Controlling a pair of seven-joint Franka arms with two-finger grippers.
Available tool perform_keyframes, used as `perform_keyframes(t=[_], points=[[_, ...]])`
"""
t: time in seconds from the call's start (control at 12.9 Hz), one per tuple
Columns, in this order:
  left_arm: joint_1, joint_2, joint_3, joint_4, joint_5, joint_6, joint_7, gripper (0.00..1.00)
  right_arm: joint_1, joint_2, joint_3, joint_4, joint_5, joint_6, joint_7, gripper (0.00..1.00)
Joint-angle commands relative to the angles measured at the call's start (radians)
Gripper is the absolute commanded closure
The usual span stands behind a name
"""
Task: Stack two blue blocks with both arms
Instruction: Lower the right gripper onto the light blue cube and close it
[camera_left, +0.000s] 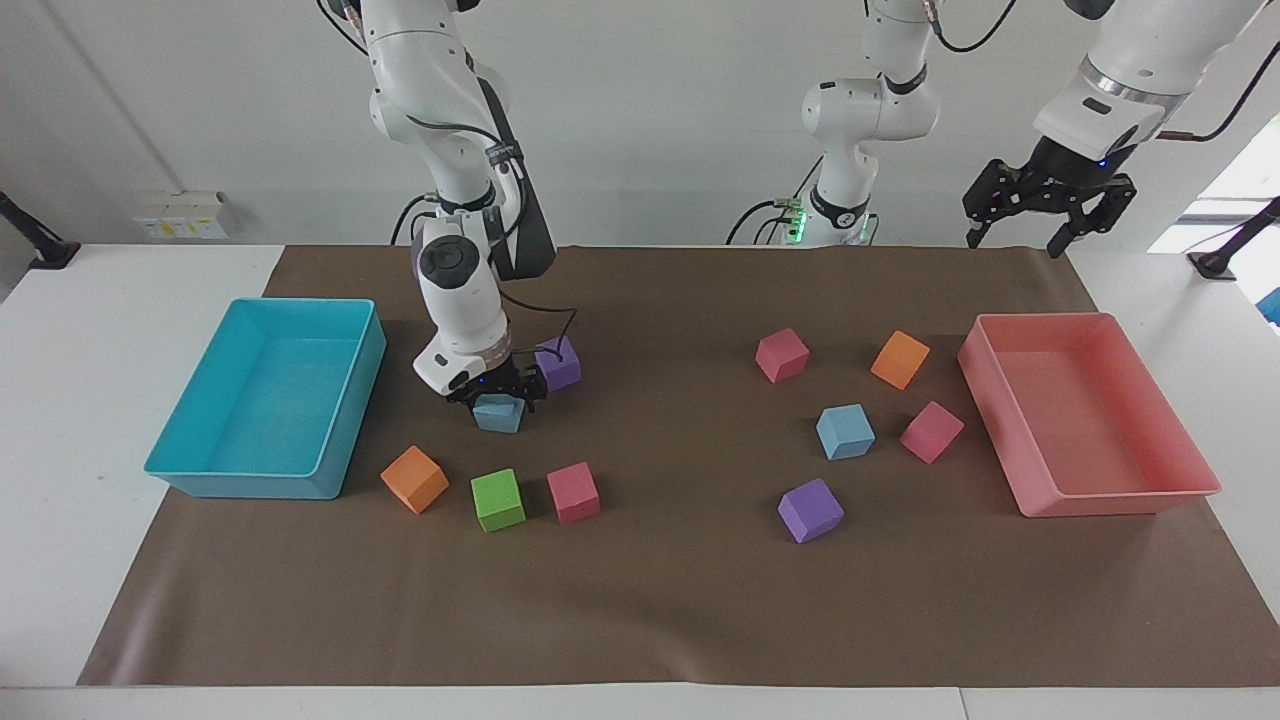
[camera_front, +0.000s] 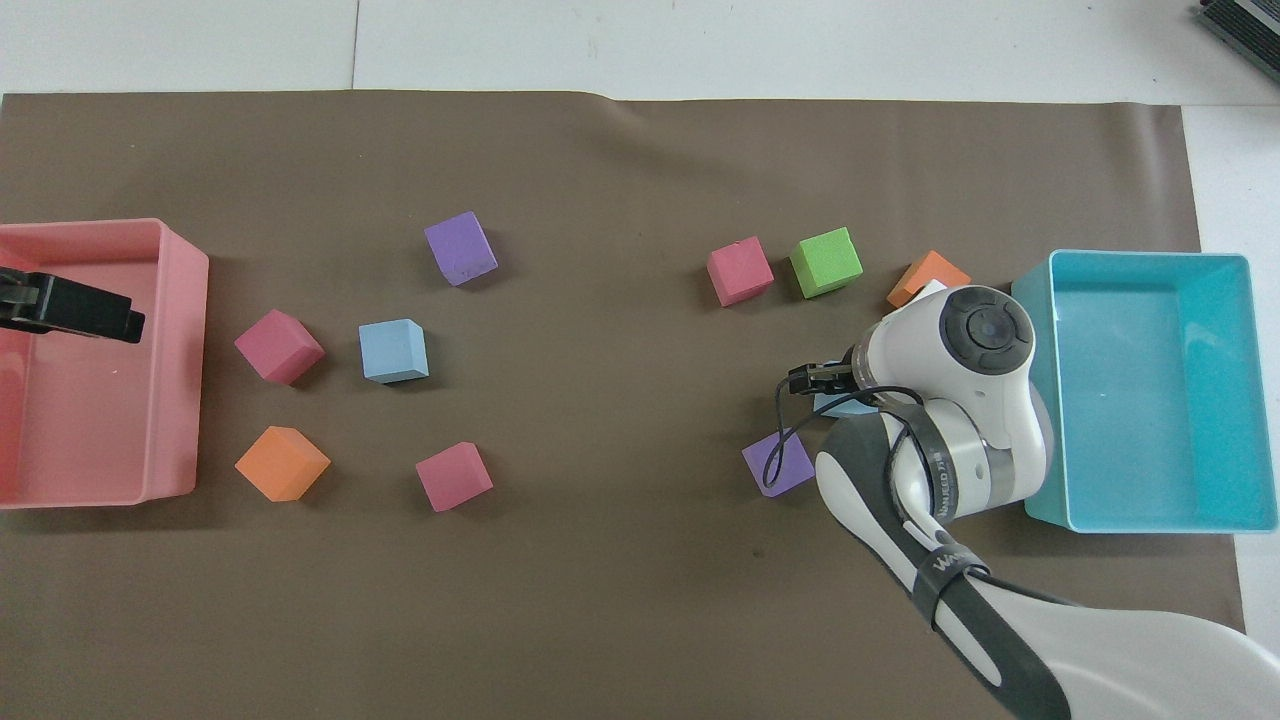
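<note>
One blue block (camera_left: 499, 417) lies on the brown mat beside the cyan tray; in the overhead view only a sliver of this blue block (camera_front: 848, 406) shows under the right arm's wrist. My right gripper (camera_left: 497, 392) is down at that block's top, open, with one finger on each side of it; in the overhead view the right gripper (camera_front: 832, 383) is mostly covered by the wrist. The second blue block (camera_left: 845, 431) (camera_front: 393, 351) lies untouched toward the left arm's end. My left gripper (camera_left: 1030, 228) waits open in the air by the pink tray; overhead only part of the left gripper (camera_front: 70, 308) shows.
A purple cube (camera_left: 559, 362) sits close beside the right gripper. Orange (camera_left: 413, 479), green (camera_left: 497, 499) and pink (camera_left: 573, 492) cubes lie farther from the robots. A cyan tray (camera_left: 215, 470) and a pink tray (camera_left: 1110, 495) stand at the mat's two ends. Several more cubes surround the second blue block.
</note>
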Motion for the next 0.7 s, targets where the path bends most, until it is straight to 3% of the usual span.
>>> perform_keyframes(t=[0.0, 0.54, 0.62], points=[[0.009, -0.02, -0.004, -0.023, -0.002, 0.001, -0.009, 0.0, -0.012, -0.005, 0.001, -0.023, 0.02, 0.028, -0.012, 0.0], [0.007, -0.02, -0.004, -0.023, -0.002, 0.001, -0.009, 0.0, -0.013, 0.005, 0.001, -0.029, 0.02, 0.05, -0.014, 0.0], [0.009, -0.02, -0.004, -0.023, -0.002, 0.0, -0.009, 0.0, -0.021, 0.007, 0.001, -0.029, 0.02, 0.054, -0.017, 0.1]])
